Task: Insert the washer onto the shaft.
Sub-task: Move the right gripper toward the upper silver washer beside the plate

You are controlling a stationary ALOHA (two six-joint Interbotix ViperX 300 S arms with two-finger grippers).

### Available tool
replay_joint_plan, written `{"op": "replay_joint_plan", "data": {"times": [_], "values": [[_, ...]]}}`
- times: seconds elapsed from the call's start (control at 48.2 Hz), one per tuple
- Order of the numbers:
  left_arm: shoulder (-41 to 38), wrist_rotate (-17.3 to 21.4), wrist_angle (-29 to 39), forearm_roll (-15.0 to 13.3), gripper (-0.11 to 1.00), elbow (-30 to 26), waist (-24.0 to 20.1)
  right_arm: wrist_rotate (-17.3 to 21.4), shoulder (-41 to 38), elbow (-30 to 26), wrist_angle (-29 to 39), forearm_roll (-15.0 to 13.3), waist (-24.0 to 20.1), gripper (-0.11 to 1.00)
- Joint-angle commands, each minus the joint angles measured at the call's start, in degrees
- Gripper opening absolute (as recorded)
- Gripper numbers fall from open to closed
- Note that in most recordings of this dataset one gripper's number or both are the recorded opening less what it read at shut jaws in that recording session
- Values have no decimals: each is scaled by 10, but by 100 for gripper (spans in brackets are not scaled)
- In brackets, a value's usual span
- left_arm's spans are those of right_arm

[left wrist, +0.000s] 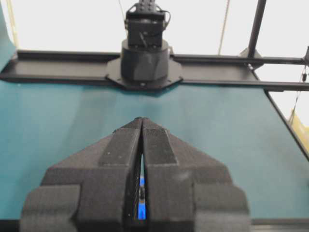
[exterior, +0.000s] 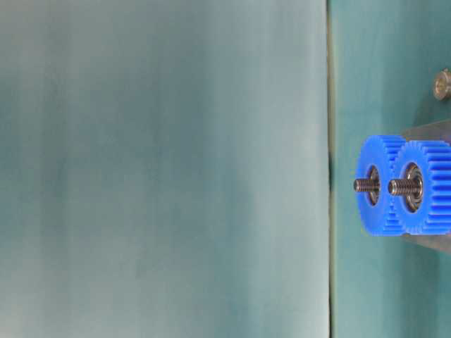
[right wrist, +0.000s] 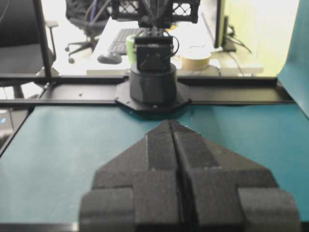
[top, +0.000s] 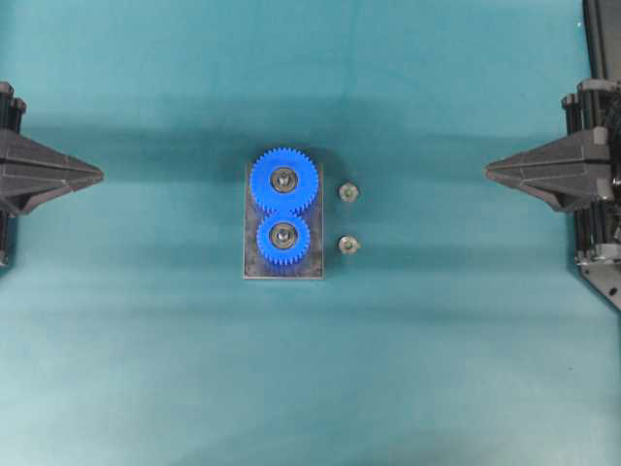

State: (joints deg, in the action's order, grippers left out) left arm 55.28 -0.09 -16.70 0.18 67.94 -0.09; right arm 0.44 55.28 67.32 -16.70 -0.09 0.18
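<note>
The tabletop (top: pixel 146 369) is covered by a teal surface. Near its middle a dark rectangular base plate (top: pixel 254 264) is laid flat on it, with two meshed blue gears carried on top. Just beside the plate's right edge, two small metal washers are laid directly on the tabletop, apart from each other: the upper washer (top: pixel 348 192) beside the larger gear and the lower washer (top: pixel 348 245) beside the smaller.
</note>
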Motion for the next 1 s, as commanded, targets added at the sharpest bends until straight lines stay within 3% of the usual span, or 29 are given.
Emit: {"op": "replay_joint_plan", "data": {"times": [0.0,0.104,0.166,0.249,0.373,0.539,0.788,0.975], "values": [[-15,-9,30,6,0,-17,0,3,-11,3,0,5,9,1],[-30,-11,82,6,0,-30,0,15,-32,-4,88,57,41,1],[-40,-5,111,6,0,-42,0,23,-46,-15,153,74,63,1],[-52,-4,138,6,0,-53,0,26,-73,-40,224,73,84,1],[-70,3,169,7,0,-55,0,25,-131,-69,278,69,98,1],[-86,8,182,6,0,-61,0,23,-227,-103,321,69,98,1],[-106,10,228,7,0,-81,3,21,-372,-194,403,33,98,1],[-108,9,230,7,0,-81,4,19,-459,-255,438,31,98,1]]}}
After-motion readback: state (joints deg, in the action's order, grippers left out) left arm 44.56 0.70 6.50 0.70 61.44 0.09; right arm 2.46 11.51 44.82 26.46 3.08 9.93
